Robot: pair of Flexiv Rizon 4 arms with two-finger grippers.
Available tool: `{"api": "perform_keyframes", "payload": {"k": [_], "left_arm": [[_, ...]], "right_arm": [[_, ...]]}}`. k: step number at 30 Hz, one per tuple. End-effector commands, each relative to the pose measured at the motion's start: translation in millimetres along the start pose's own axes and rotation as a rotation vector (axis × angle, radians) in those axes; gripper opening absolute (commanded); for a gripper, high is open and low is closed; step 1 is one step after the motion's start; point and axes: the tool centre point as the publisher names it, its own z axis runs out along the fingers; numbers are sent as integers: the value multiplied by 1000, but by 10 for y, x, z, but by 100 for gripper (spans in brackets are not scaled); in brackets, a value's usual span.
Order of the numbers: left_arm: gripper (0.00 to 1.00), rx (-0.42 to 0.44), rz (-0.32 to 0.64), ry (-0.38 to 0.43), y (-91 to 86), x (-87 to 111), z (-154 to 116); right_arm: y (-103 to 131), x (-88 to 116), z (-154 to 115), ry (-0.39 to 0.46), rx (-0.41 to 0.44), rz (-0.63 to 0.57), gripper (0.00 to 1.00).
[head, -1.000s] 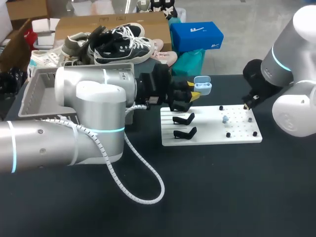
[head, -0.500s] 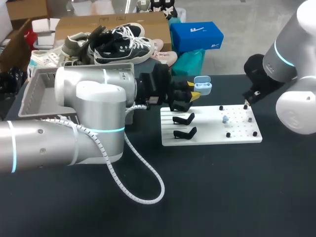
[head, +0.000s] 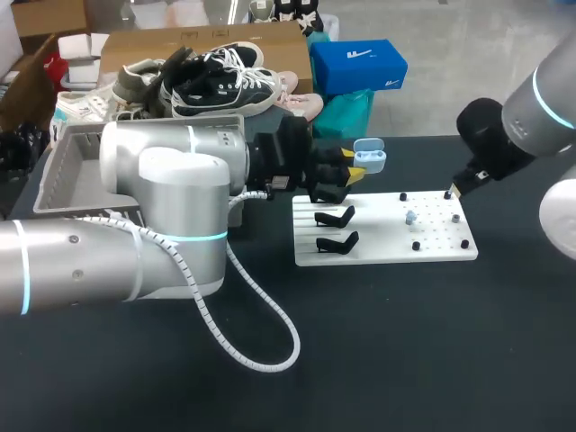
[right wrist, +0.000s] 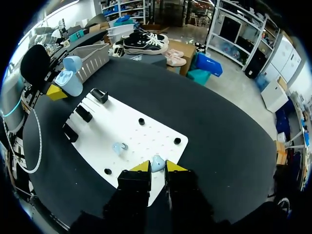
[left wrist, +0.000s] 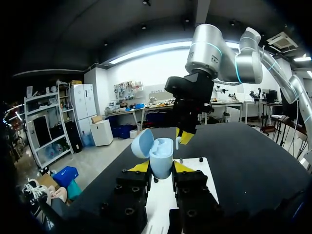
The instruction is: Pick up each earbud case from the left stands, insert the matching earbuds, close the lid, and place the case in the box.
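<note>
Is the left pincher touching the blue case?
Touching. In the left wrist view, both yellow tips of the left gripper press the open blue case from two sides.

Robotics lab — left arm (head: 162, 207), right arm (head: 540, 99) at black table (head: 405, 342), white fixture board (head: 382, 245).

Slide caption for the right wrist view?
Right gripper pinches a pale blue earbud over the white board; left gripper holds the open case.

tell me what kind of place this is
Probably a robotics lab test bench: a black table bears a white board with stands, the robot's left end effector holds an open earbud case, and its right end effector holds an earbud.
</note>
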Motion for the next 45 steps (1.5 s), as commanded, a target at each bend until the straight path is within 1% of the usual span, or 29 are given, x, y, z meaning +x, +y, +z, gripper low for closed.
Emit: {"api": "perform_keyframes", "payload": {"k": [1,11,13,14,17,18,19,20,21,23,24,26,27,28,30,31,32,33,34,35,38,41,42,43,44,45], "left_arm": [[0,-10,1,-3,-28,4,-7],[0,-10,1,-3,-28,4,-7],[0,-10,1,-3,-28,4,-7],[0,-10,1,-3,-28,4,-7],[0,-10,1,-3,-28,4,-7],[0,-10,1,-3,-28,4,-7],[0,-10,1,-3,-28,4,-7],[0,-10,1,-3,-28,4,-7],[0,-10,1,-3,-28,4,-7],[0,-10,1,-3,-28,4,-7],[0,-10,1,-3,-28,4,-7],[0,-10,1,-3,-28,4,-7],[0,-10,1,-3,-28,4,-7],[0,-10,1,-3,-28,4,-7],[0,-10,1,-3,-28,4,-7],[0,-10,1,-3,-28,4,-7],[0,-10,1,-3,-28,4,-7],[0,-10,1,-3,-28,4,-7],[0,-10,1,-3,-28,4,-7],[0,-10,1,-3,-28,4,-7],[0,-10,1,-3,-28,4,-7],[0,-10,1,-3,-28,4,-7],[0,-10,1,-3,-28,4,-7],[0,-10,1,-3,-28,4,-7],[0,-10,1,-3,-28,4,-7],[0,-10,1,-3,-28,4,-7]], "right_arm": [[20,18,-1,-6,10,2,0],[20,18,-1,-6,10,2,0],[26,-7,-22,10,28,94,0],[18,-33,-20,46,54,167,0],[-10,10,-41,73,89,320,0],[-37,26,-48,83,112,380,0],[-39,44,-61,85,131,409,0],[-44,63,-78,109,150,473,0],[-47,96,-108,108,187,521,0],[-49,126,-138,134,234,615,0],[-46,153,-172,132,229,654,0],[-26,197,-246,153,328,788,0],[-10,215,-292,158,348,853,0],[-2,224,-320,163,370,892,0],[65,235,-399,156,458,1004,0],[109,229,-431,160,466,1024,0],[141,227,-457,161,494,1070,0],[189,215,-494,163,543,1102,0],[242,191,-532,165,555,1115,0],[296,171,-578,163,596,1156,0],[413,87,-703,166,654,1205,0],[526,-21,-789,157,722,1222,0],[561,-65,-814,150,719,1228,0],[581,-90,-830,147,734,1236,0],[649,-152,-865,147,753,1237,0],[672,-181,-879,144,757,1246,0]]}}
